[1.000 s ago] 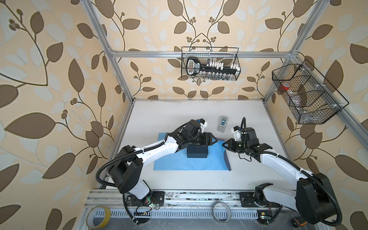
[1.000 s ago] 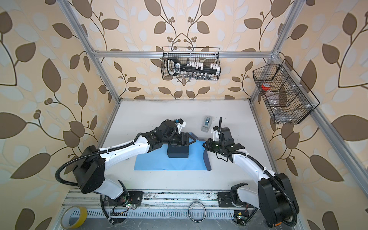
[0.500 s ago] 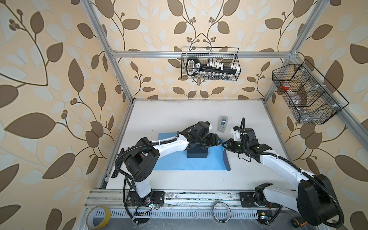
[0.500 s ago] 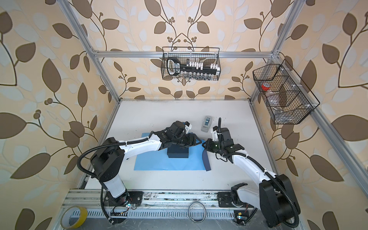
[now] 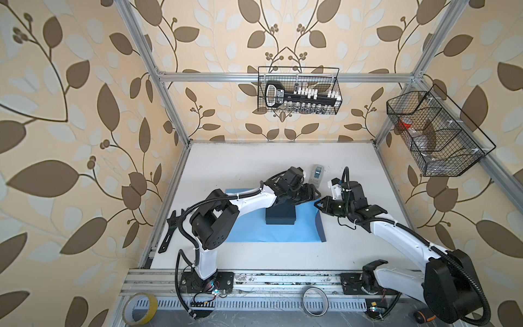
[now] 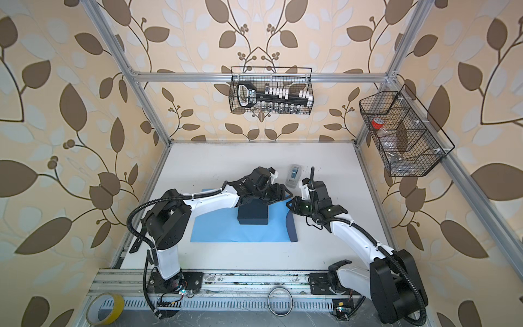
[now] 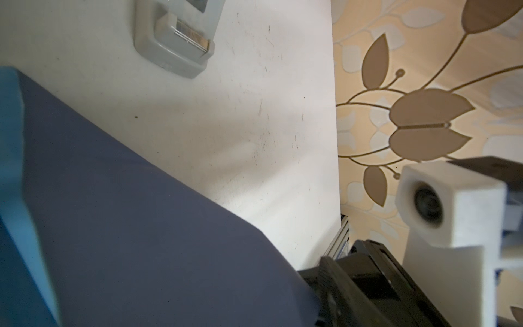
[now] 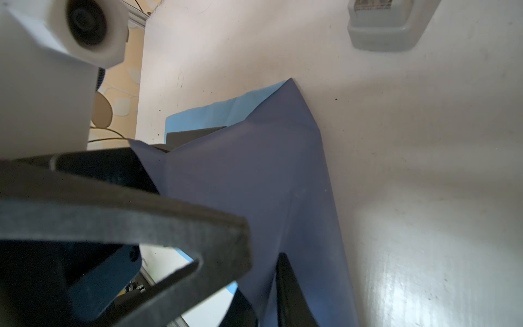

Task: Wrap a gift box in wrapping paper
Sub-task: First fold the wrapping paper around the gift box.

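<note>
The black gift box (image 5: 280,216) sits on the light blue wrapping paper (image 5: 254,232), which lies flat on the white table in both top views. The paper's right edge is lifted, showing its slate blue face (image 8: 254,170). My right gripper (image 5: 317,204) is shut on that raised edge. My left gripper (image 5: 314,194) stands open just behind the box, tip to tip with the right one. One of its grey fingers (image 8: 141,220) crosses the right wrist view beside the lifted flap. In the left wrist view the slate face (image 7: 141,226) hides my own jaws.
A grey tape dispenser (image 5: 317,173) stands on the table just behind both grippers. Wire baskets hang on the back wall (image 5: 300,90) and the right wall (image 5: 435,136). A black wrench (image 5: 169,232) lies at the table's left edge. Tape rolls (image 5: 140,308) rest by the front rail.
My left arm has swung right, from over the box to the lifted paper edge beside the right gripper. The right gripper has kept the flap raised.
</note>
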Robot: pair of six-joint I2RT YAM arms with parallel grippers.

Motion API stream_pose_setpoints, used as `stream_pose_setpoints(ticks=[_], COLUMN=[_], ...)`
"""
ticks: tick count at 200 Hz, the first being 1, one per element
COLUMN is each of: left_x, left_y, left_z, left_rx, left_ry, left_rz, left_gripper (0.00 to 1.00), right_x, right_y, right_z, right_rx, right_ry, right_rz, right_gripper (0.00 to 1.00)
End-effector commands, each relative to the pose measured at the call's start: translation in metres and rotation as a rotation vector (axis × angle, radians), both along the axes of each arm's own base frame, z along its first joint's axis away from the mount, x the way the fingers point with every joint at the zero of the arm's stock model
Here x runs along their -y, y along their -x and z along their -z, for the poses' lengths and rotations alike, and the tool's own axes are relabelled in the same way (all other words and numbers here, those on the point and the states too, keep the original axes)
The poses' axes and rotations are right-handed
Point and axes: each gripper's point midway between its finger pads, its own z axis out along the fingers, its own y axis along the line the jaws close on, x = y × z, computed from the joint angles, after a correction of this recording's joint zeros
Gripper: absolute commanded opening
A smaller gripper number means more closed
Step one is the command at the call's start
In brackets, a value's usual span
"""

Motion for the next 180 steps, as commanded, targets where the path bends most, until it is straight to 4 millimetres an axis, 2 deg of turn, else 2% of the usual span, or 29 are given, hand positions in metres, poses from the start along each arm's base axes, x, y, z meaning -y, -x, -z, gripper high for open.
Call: stream_pose_setpoints(ticks=[1, 54, 94, 130, 180], left_x=[0.008, 0.013, 0.012, 0.012, 0.013], left_y=[-0.011, -0.014, -0.015, -0.014, -0.016], left_z=[-0.017, -0.008, -0.001, 0.004, 0.008], left_rx=[0.043, 0.022, 0.048, 0.053, 0.075], left_ry=[0.019, 0.008, -0.032, -0.052, -0.070], left_rz=[-0.006, 0.003, 0.032, 0.050, 0.069], left_gripper=[0.68, 0.66, 0.59, 0.47, 0.24], right_x=[-0.005, -0.011, -0.020, -0.026, -0.027], right_y=[0.001, 0.002, 0.002, 0.004, 0.006], right_z=[-0.005, -0.004, -0.005, -0.003, 0.002], right_rx=[0.018, 0.024, 0.031, 0.032, 0.024], right_ry=[-0.022, -0.051, -0.073, -0.084, -0.075], right_rz=[-0.012, -0.026, -0.053, -0.072, -0.083], right_gripper=[0.16, 0.20, 0.24, 0.27, 0.28])
